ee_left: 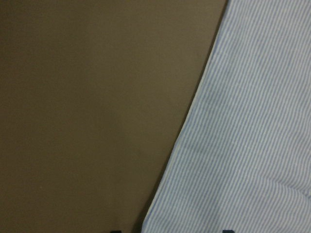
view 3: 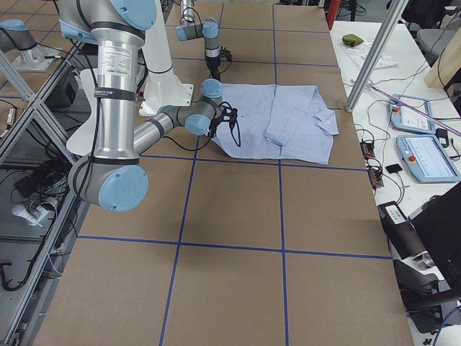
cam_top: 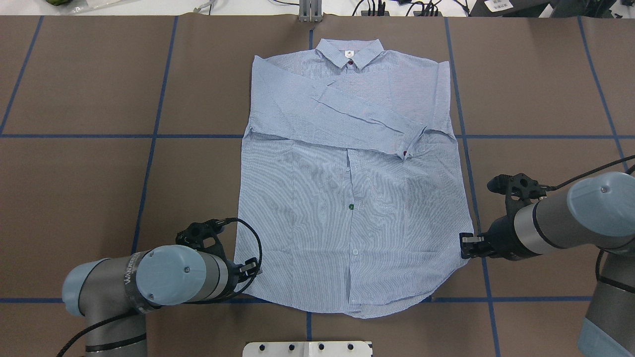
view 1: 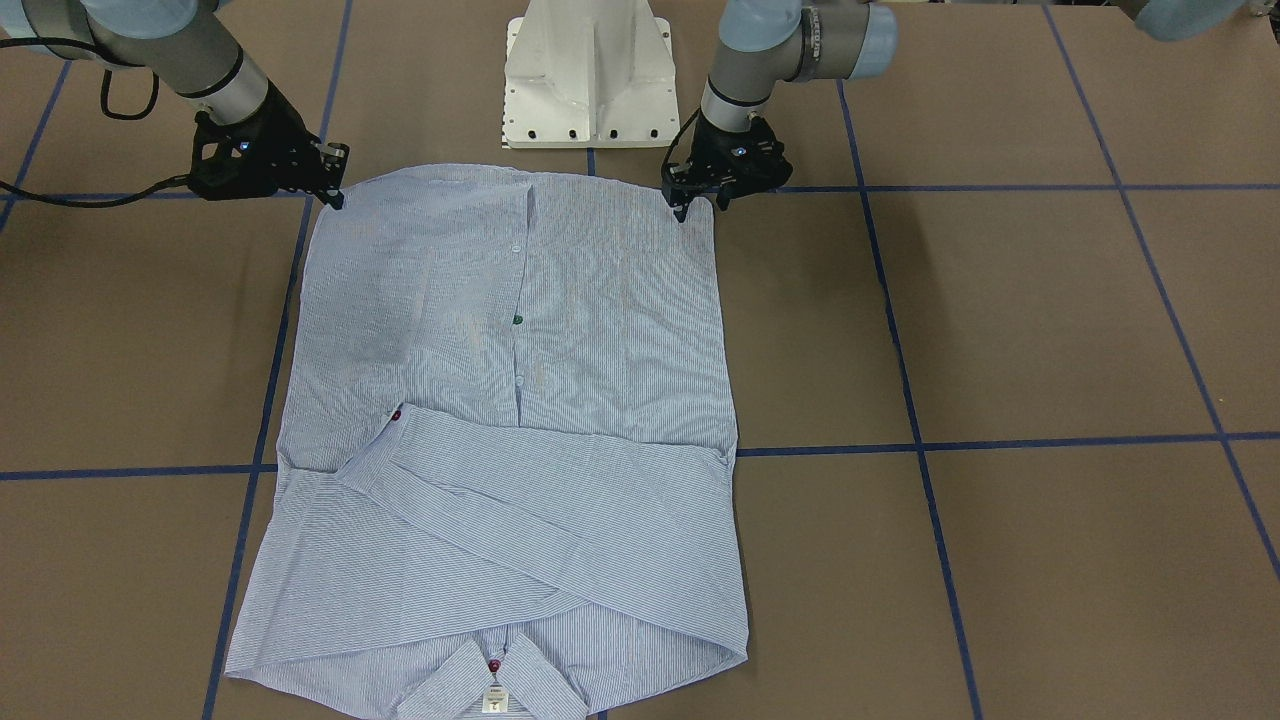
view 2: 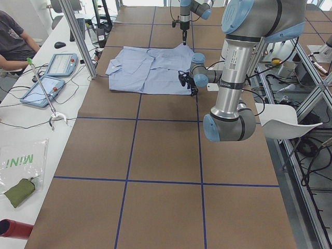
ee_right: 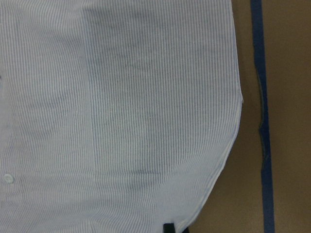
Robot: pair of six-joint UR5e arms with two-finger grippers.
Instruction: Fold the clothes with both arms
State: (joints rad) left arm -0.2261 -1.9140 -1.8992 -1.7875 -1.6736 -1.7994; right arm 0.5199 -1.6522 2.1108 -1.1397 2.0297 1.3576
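Left gripper (view 1: pixel 698 208), jaws apart, straddles the shirt (view 1: pixel 600 300) hem; right gripper (view 1: pixel 338 198) is closed. Clamp both hem corners evenly before lifting.

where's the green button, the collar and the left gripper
green button (cam_top: pixel 351 207), overhead view, on the button's centre, midway down the front.
collar (cam_top: pixel 350 48), overhead view, on the inner band just above the label.
left gripper (view 1: pixel 700 207), front-facing view, midway between its fingertips, at the hem corner.
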